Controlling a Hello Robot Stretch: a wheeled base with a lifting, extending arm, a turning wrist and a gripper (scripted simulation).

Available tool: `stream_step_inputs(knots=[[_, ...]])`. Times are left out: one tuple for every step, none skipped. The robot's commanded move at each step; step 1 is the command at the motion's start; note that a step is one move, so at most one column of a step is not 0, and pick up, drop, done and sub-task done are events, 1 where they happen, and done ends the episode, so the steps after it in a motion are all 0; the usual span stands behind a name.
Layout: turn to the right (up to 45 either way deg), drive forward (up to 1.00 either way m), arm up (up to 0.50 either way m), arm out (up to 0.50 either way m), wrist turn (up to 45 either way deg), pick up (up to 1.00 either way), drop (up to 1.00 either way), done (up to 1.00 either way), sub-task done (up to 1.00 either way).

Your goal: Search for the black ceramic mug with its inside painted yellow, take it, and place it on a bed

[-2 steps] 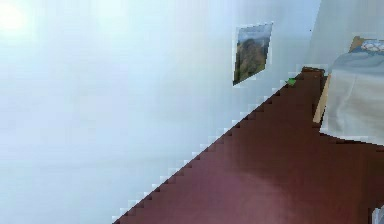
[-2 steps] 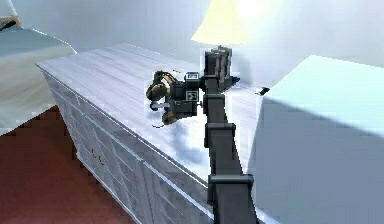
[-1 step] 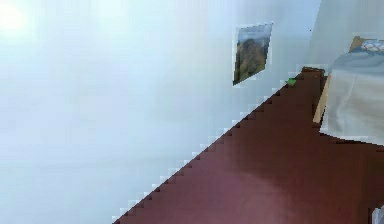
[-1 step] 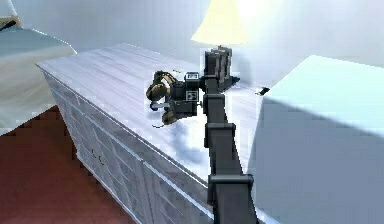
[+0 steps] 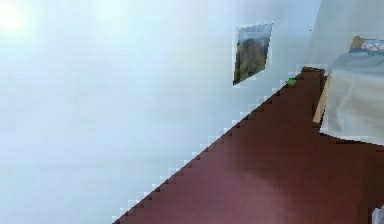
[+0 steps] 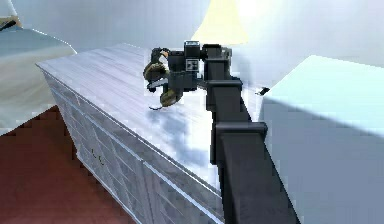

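At the white dresser (image 6: 100,75), arm (image 6: 245,150) stretched out, hand (image 6: 160,92) at its tip

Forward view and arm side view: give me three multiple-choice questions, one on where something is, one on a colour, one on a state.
1. The framed landscape picture hangs on: A a white wall, B a door, C a ceiling.
2. The smooth floor is: A grey, B dark red, C green.
3. The drawers of the long pale wooden dresser are: A pulled out, B missing, C closed.
Answers: A, it sits flat on the wall in the forward view; B, dark red shows in both views; C, the drawer fronts lie flush in the arm side view.
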Motion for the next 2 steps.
stream_step_inputs(knots=[[0.0,0.00,0.00,0.00,-45.0,0.00,0.00,0.00,0.00],[0.0,0.00,0.00,0.00,-45.0,0.00,0.00,0.00,0.00]])
